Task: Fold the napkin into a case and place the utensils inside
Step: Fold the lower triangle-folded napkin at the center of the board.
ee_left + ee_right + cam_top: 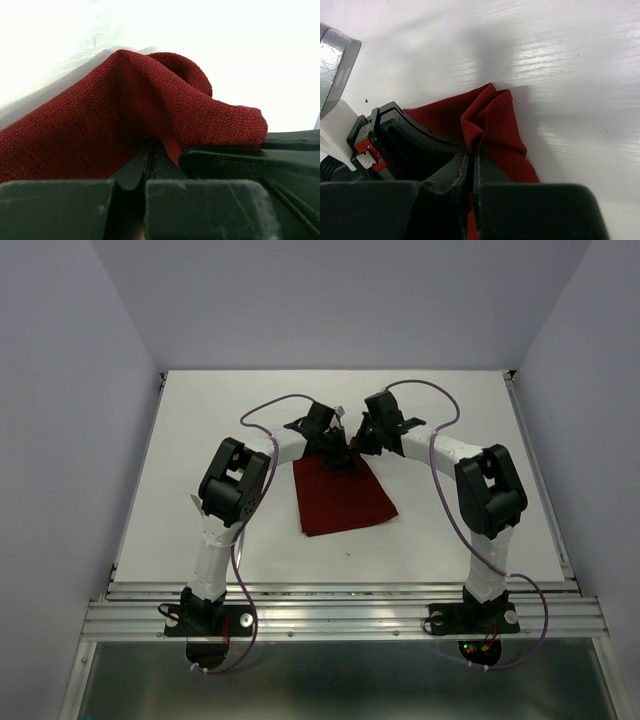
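Napkin (345, 502) edge within left tool (333, 455), right tool (358, 452)

The napkin (345, 502) lies on the table (200, 440) midway between the two arms, its near part flat and its far edge raised where the left gripper (340, 458) and right gripper (358, 448), side by side, pinch it.

My left arm (212, 545) and right arm (487, 575) are white-shelled with black joint housings (235, 485); a thin purple cable (265, 407) runs back from each gripper. My left gripper (150, 160) and right gripper (472, 155) are matte black, scuffed and dusty.
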Controlling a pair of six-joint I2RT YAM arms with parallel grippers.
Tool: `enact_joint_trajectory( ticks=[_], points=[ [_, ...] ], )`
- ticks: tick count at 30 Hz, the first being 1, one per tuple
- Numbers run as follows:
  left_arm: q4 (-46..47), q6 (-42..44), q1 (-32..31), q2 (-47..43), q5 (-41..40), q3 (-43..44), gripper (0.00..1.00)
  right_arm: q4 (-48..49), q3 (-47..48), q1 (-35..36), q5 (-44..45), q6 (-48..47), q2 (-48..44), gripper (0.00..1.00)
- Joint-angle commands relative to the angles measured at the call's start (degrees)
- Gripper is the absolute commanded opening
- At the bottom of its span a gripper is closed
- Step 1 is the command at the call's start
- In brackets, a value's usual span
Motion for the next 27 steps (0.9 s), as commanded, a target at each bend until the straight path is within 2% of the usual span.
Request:
enact_joint_trajectory(
  ticks=[1,12,27],
  points=[
    [-2.68,1.57,-0.36,2.53,-4.45,0.29,0.00,1.65,3.89,2.61,-1.10,2.15,0.76,0.01],
    [-2.59,2.00,-0.44,2.09,-5.06,-0.32,0.00,1.38,4.77,4.28,2.15,6.98,4.98,0.01],
    [-6.28,4.38,0.08,-10.20,-10.51,-4.89,0.00,-2.83,6.80,4.28,7.51,8.56,10.43,0.01]
  ],
)
